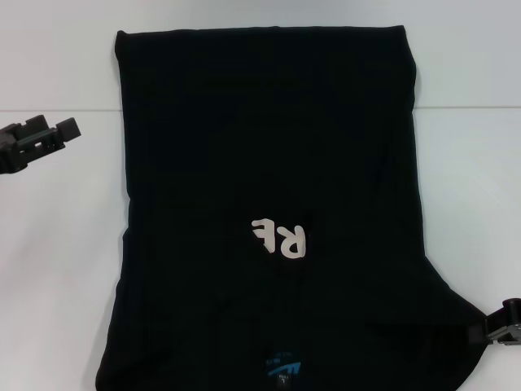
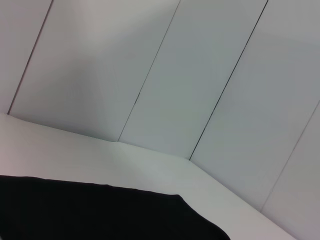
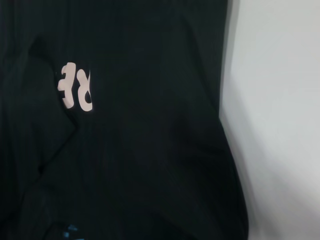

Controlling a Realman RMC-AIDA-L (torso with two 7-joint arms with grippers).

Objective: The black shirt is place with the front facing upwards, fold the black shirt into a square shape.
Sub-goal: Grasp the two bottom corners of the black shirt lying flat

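White table [image 1: 57,269] filling the view, pale panelled wall [image 2: 200,75] behind. Spread across the middle, the black shirt [image 1: 269,147]: long dark panel running from twelve o'clock down to six, both sides spread out flat, edges fairly straight on the left, bulging out toward five o'clock. Just below centre, white letters [image 1: 281,236], only an upside-down "RE" showing, the rest tucked under a fold. Down at six, a small blue neck label [image 1: 281,368]. Out at nine o'clock, left gripper [image 1: 50,134], off the cloth, over bare table; open or clenched, cannot tell. At four o'clock, right gripper [image 1: 503,322], on the shirt's edge; grip likewise cannot tell.
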